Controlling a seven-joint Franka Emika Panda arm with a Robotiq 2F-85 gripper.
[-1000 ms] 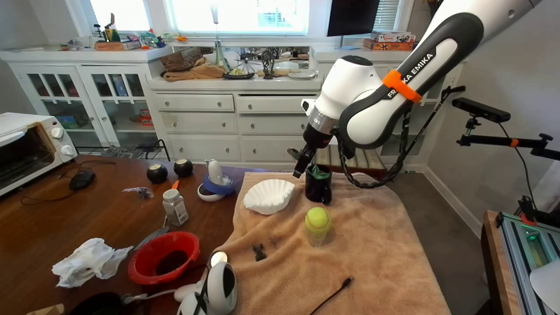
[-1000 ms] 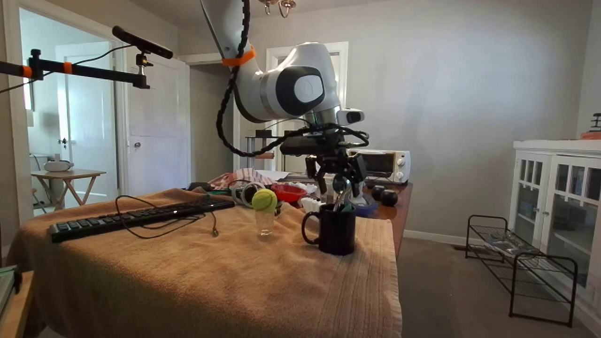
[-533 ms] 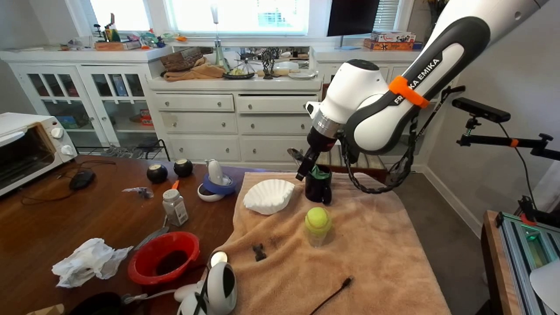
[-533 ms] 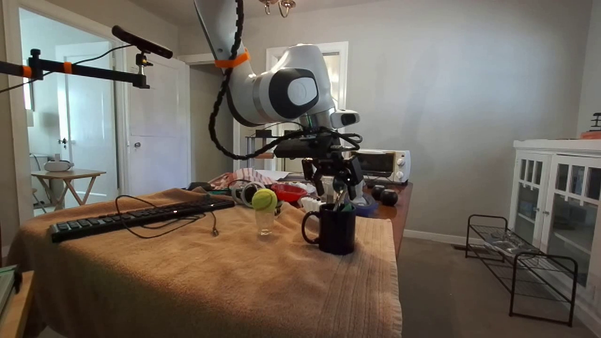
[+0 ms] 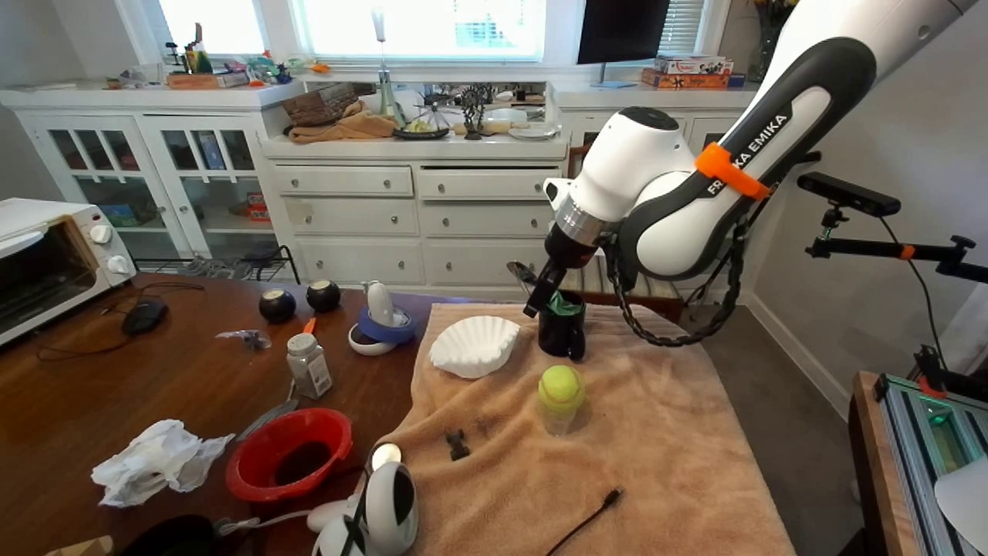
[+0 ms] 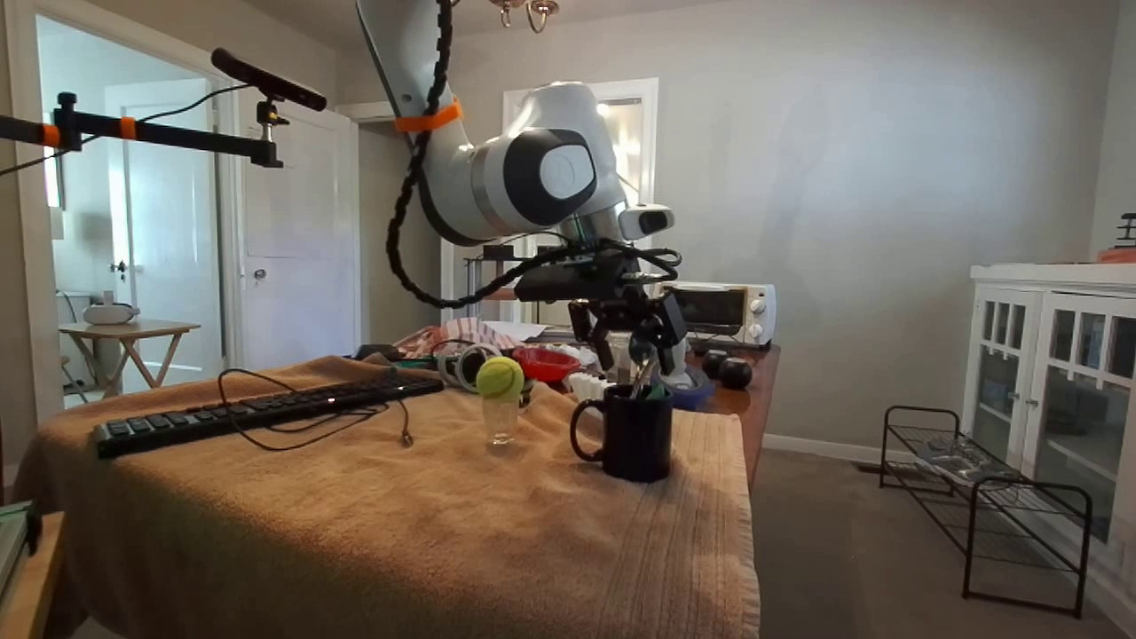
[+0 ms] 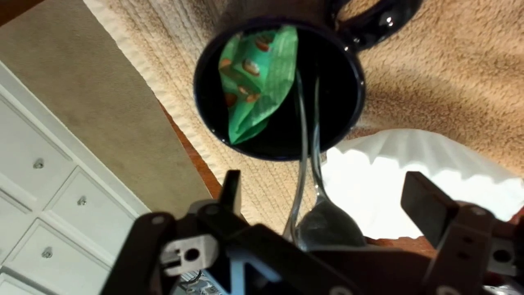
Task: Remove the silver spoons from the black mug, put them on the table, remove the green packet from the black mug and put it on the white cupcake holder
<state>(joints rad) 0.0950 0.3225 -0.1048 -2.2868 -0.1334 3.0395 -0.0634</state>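
Note:
The black mug [image 5: 559, 338] stands upright on the towel; it also shows in an exterior view [image 6: 652, 439] and in the wrist view [image 7: 336, 98]. Two silver spoons [image 7: 303, 153] lean out of it, bowls up, handles inside. One spoon bowl shows in an exterior view [image 5: 520, 270]. The green packet [image 7: 262, 78] is inside the mug, beside the handles. The white cupcake holder [image 5: 475, 347] stands beside the mug and shows in the wrist view [image 7: 385, 188]. My gripper [image 7: 327, 194] is open above the mug, fingers on either side of the spoons, gripping neither.
A tennis ball [image 5: 561, 388] sits on a clear glass near the mug. A black keyboard [image 6: 266, 413] and cable lie on the towel. The towel edge [image 7: 155, 92] is close to the mug. A red bowl [image 5: 293, 455] and blue tape [image 5: 388, 328] are on the wooden table.
My gripper has hardly moved above the mug, with the spoons still between its open fingers. The mug, spoons, packet and cupcake holder look unmoved.

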